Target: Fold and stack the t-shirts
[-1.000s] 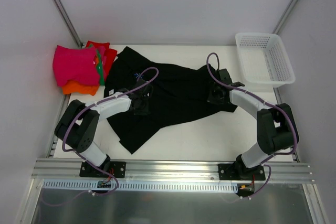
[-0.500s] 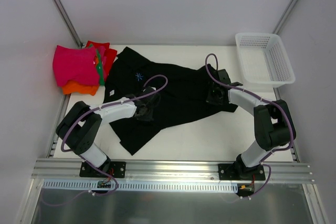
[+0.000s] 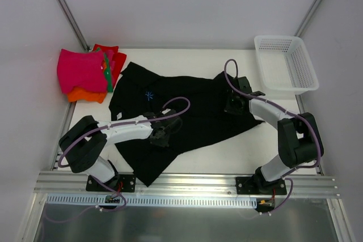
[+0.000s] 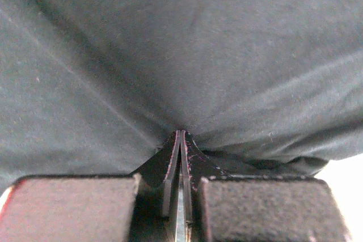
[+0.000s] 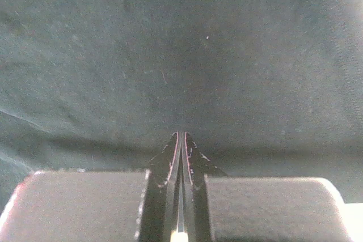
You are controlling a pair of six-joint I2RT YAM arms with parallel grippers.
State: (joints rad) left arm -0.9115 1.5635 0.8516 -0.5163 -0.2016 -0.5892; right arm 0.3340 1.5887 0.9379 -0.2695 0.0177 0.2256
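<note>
A large black t-shirt (image 3: 195, 97) lies spread and rumpled across the middle of the table. My left gripper (image 3: 161, 135) is shut on its near left part; in the left wrist view the cloth (image 4: 187, 55) puckers into creases at the closed tips (image 4: 180, 132). On the shirt's right part my right gripper (image 3: 234, 105) is also shut, tips (image 5: 181, 134) pressed together into the black cloth (image 5: 181, 49). At the far left sits a pile of folded t-shirts: magenta-pink (image 3: 79, 69) on top, orange (image 3: 85, 94) under it, red (image 3: 113, 56) behind, a green edge (image 3: 106, 73) between.
A white mesh basket (image 3: 286, 63) stands at the far right corner of the table. Metal frame posts rise at both back corners. Bare white tabletop (image 3: 227, 148) shows between the shirt and the near rail.
My left gripper has moved toward the near edge, dragging the shirt's left part with it. The right gripper stayed in place. Both stayed shut.
</note>
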